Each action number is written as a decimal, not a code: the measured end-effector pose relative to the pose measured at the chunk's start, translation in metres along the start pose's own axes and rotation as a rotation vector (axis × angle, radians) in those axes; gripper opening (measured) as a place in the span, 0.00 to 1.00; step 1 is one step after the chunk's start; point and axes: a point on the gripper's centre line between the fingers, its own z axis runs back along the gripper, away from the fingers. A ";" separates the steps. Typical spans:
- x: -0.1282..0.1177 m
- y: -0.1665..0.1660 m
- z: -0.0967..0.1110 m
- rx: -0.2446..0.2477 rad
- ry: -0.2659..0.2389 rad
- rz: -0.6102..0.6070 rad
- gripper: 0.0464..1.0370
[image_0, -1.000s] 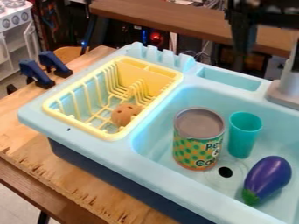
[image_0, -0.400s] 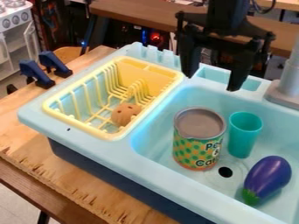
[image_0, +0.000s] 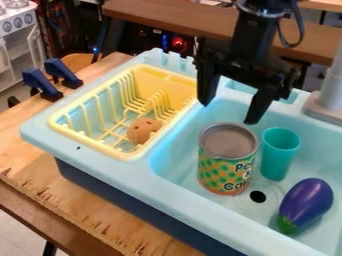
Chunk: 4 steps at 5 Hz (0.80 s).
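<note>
Right of upper centre in the camera view, the claw (image_0: 229, 111) hangs spread, its two tips well apart with nothing pinched between them. Just below its tips, near the middle of the frame, the patterned can (image_0: 227, 167) stands upright inside the light-blue sink (image_0: 133, 175).

The can looks rigid and should not crush easily; its weight depends on what is inside, which cannot be told. Its round side may be slippery, and it seems wide for the claw, so a centred hold across the body, just under the top edge, would be the surest. Whether its grey top is open or closed is unclear.

Close on the can's right stands the teal cup (image_0: 277, 160), leaving little room for a tip on that side. Toward the lower right lie the drain hole (image_0: 258, 196) and the purple eggplant (image_0: 307, 202). Left of the can, the basin wall rises toward the yellow rack (image_0: 150, 82), which holds a brown ball-like thing (image_0: 142, 131). The faucet (image_0: 327, 100) bounds the right edge, so straight above looks freest. The wooden counter (image_0: 20, 130) carries the sink.
</note>
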 end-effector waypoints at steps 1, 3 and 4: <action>0.001 0.001 -0.025 0.093 0.101 -0.010 0.97; 0.001 -0.003 -0.033 0.111 0.136 -0.027 0.97; -0.006 -0.009 -0.032 0.094 0.171 -0.034 0.97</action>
